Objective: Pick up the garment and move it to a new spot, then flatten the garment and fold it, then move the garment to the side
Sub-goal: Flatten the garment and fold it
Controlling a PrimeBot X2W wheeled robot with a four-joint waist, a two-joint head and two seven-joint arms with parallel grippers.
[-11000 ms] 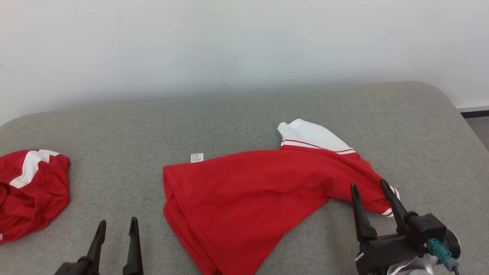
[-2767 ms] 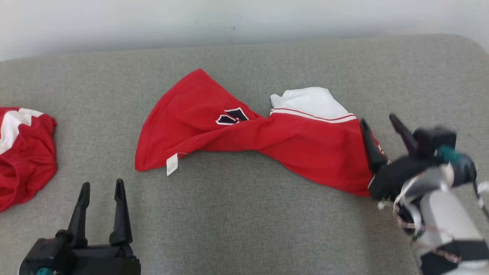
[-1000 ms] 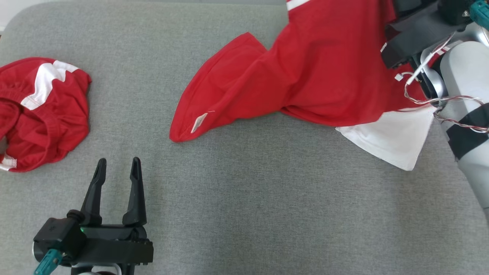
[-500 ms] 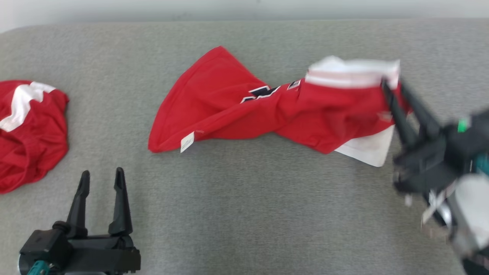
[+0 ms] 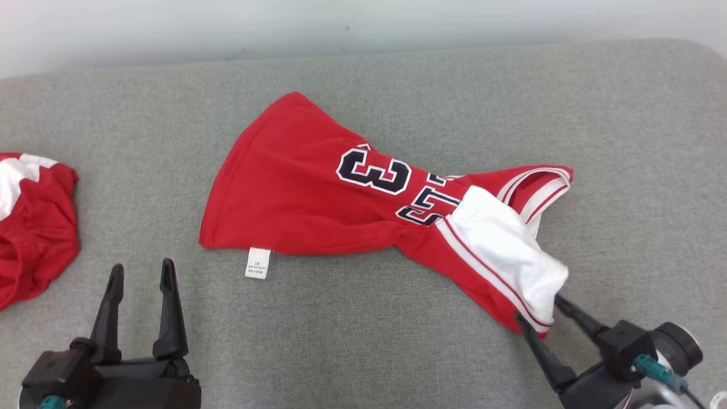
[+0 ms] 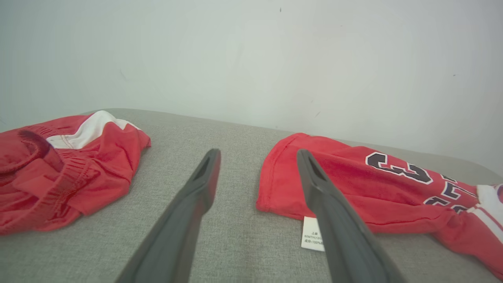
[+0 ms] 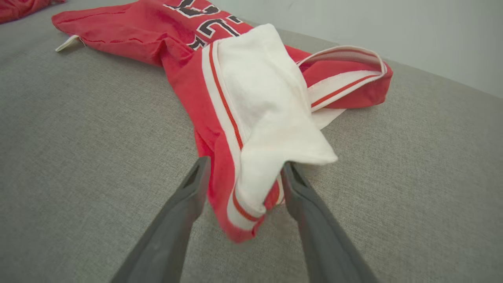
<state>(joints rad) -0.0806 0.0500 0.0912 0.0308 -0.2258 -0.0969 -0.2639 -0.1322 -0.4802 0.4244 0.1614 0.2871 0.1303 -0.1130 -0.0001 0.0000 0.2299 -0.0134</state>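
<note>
I see the jersey (image 5: 318, 199) lying across the middle of the pad (image 5: 363, 352), twisted midway, its white panel (image 5: 505, 244) flopped toward the front right corner. My right gripper (image 5: 537, 308) straddles that end, jaws spread, cloth between them but not pinched. My left gripper (image 5: 142, 264) sits parted and empty near the front left. I judge flattening is in hand: pinch this end, take the hem by the label (image 5: 258, 263) with the left, and pull the twist out.

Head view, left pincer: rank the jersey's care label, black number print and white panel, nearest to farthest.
1. Care label, at the hem, just right of the left pincer.
2. Black number print, middle of the jersey.
3. White panel, at the jersey's far right end.
</note>
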